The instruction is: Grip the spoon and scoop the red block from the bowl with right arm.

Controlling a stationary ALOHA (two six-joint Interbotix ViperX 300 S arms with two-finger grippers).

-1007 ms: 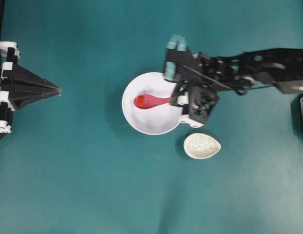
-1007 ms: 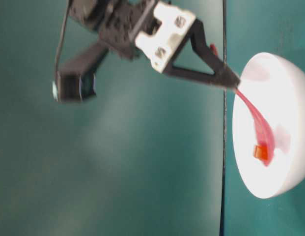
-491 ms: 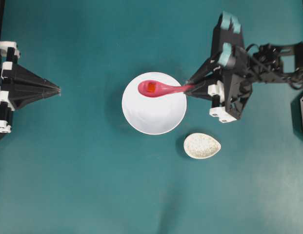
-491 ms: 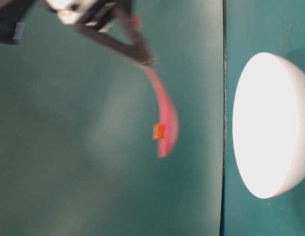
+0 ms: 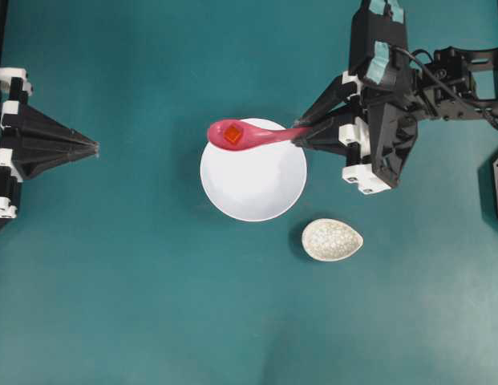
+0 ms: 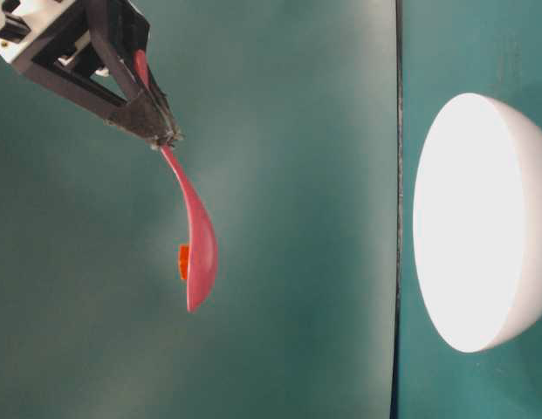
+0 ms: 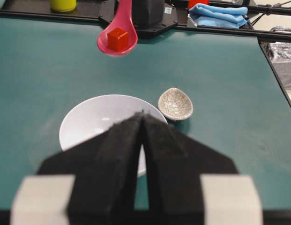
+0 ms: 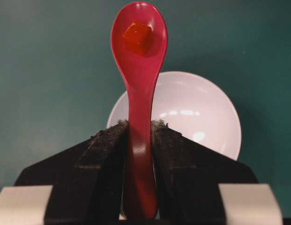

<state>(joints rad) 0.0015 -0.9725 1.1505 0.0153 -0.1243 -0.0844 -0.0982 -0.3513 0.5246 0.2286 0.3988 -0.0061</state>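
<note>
Red block [image 8: 138, 37] in spoon [image 8: 138, 93]

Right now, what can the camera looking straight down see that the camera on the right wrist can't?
Only the overhead view shows the left gripper parked with jaws shut, and the small speckled dish beside the bowl. Only the right wrist view shows, close up, the right gripper jaws pinching the handle of the spoon. Both show the spoon carrying the red block, with the white bowl empty underneath.

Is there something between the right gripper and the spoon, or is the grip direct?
Nothing visible does. The right gripper clamps the spoon handle directly, with the red block lying in the spoon above the bowl.
</note>
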